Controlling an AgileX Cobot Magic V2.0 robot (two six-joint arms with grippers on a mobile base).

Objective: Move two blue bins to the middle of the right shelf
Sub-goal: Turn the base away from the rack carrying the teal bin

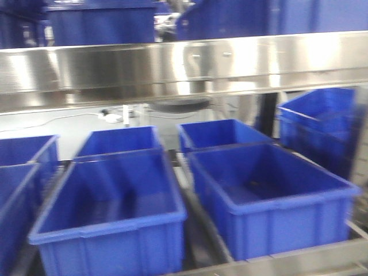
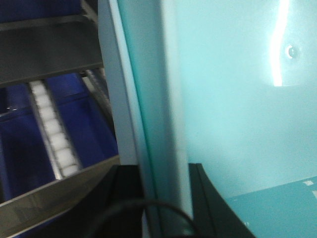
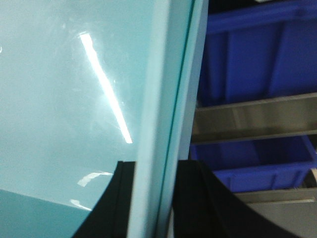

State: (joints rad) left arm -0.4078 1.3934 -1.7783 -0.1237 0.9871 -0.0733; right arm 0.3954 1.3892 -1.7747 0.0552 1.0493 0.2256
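A pale light-blue bin (image 2: 233,99) fills the left wrist view; my left gripper (image 2: 163,173) is shut on its thick left rim, one black finger (image 2: 126,188) outside, one inside. The same bin (image 3: 59,99) fills the right wrist view; my right gripper (image 3: 153,171) is shut on its right rim. Neither the bin nor the grippers show in the front view. A broad shiny steel shelf rail (image 1: 184,66) crosses the front view. I see only one pale bin.
Dark royal-blue bins (image 1: 109,213) (image 1: 270,195) stand in rows on the level below the rail, more behind and at right (image 1: 319,123). White roller tracks (image 2: 54,139) and steel rails (image 3: 252,119) with dark blue bins (image 3: 257,54) flank the held bin.
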